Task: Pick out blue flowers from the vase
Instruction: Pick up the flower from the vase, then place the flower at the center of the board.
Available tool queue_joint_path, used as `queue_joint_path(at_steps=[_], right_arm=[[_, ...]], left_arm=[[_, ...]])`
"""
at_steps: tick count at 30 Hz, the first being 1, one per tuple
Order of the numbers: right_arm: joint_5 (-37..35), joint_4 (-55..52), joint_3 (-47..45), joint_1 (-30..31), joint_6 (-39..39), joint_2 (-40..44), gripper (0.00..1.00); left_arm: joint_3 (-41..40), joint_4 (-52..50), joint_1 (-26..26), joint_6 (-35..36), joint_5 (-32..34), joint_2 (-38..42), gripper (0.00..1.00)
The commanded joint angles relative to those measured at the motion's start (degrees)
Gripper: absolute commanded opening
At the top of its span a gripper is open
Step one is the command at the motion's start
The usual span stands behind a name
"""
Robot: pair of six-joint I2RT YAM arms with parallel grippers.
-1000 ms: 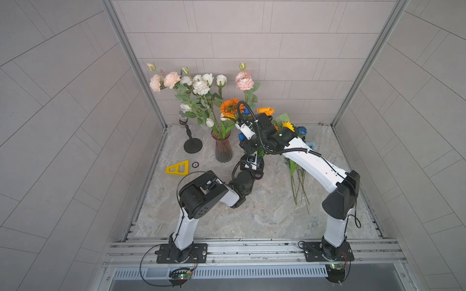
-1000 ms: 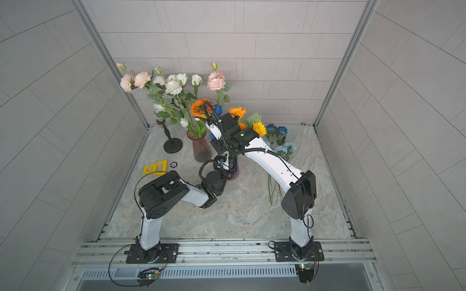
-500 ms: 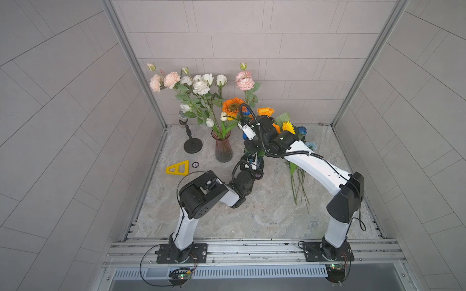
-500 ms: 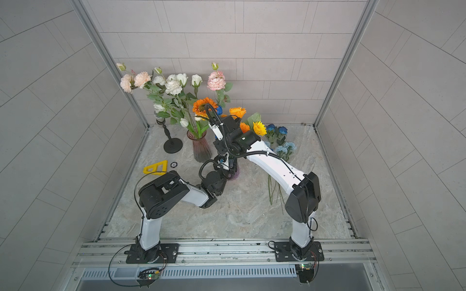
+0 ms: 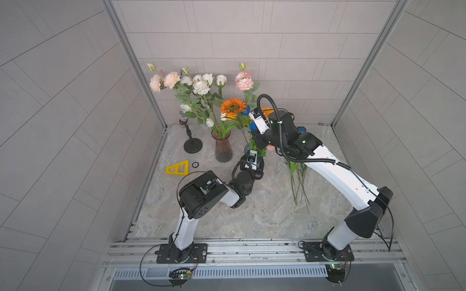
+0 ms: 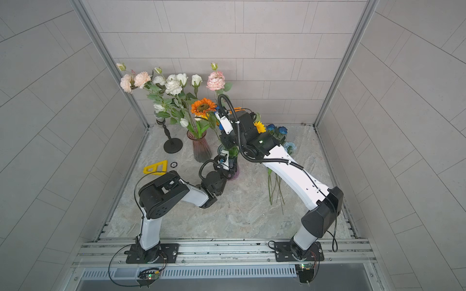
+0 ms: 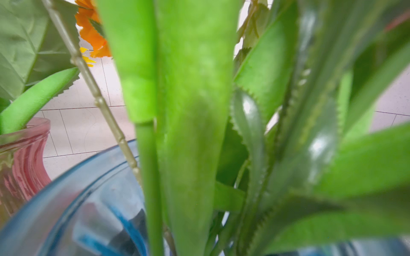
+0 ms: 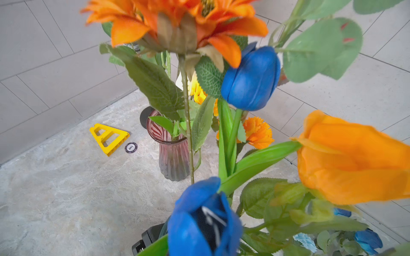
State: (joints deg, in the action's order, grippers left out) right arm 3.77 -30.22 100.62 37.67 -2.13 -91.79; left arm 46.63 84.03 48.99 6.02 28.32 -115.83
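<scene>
A blue glass vase (image 5: 248, 151) (image 7: 66, 188) stands mid-table with green stems in it. My left gripper (image 5: 254, 163) is low beside it, fingers round the vase body (image 6: 233, 173). My right gripper (image 5: 259, 144) reaches down among the stems above the rim, its jaws hidden by leaves. In the right wrist view one blue flower, a tulip bud (image 8: 199, 221), covers the jaws, and another (image 8: 250, 79) stands higher. More blue flowers (image 6: 282, 130) lie at the back right, their stems (image 5: 297, 181) flat on the table.
A pink glass vase (image 5: 223, 148) with white and pink blooms stands left of the blue vase. An orange sunflower (image 5: 233, 107) and an orange tulip (image 8: 355, 159) crowd the right gripper. A black stand (image 5: 193, 144), yellow triangle (image 5: 179, 168) and small disc (image 5: 195, 164) lie left.
The right arm's elbow has swung out toward the front right, and its wrist has shifted slightly over the vase. The left arm has stayed where it was.
</scene>
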Motion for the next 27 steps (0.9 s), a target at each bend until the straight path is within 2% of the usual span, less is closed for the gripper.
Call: queue_joint_path(at_steps=[1, 7, 16, 23, 27], right_arm=[[4.1, 4.1, -0.8, -0.2, -1.6, 2.2, 0.17], [7.1, 8.7, -1.2, -0.1, -2.5, 6.8, 0.17], [5.8, 10.8, -2.0, 0.5, -2.2, 18.4, 0.17], [-0.3, 9.9, -4.2, 0.5, 0.0, 28.4, 0.17], [-7.3, 3.9, -2.0, 0.5, 2.1, 31.2, 0.17]], left_arm=[[-0.9, -5.8, -0.2, 1.7, 0.7, -2.6, 0.42], [-0.8, -5.8, -0.1, 1.8, 0.8, -2.7, 0.42], [-0.6, -5.8, 0.1, 2.3, 0.8, -2.8, 0.42], [-0.4, -5.7, 0.5, 3.1, 0.9, -2.9, 0.42], [-0.3, -5.7, 0.6, 3.3, 0.9, -3.1, 0.42]])
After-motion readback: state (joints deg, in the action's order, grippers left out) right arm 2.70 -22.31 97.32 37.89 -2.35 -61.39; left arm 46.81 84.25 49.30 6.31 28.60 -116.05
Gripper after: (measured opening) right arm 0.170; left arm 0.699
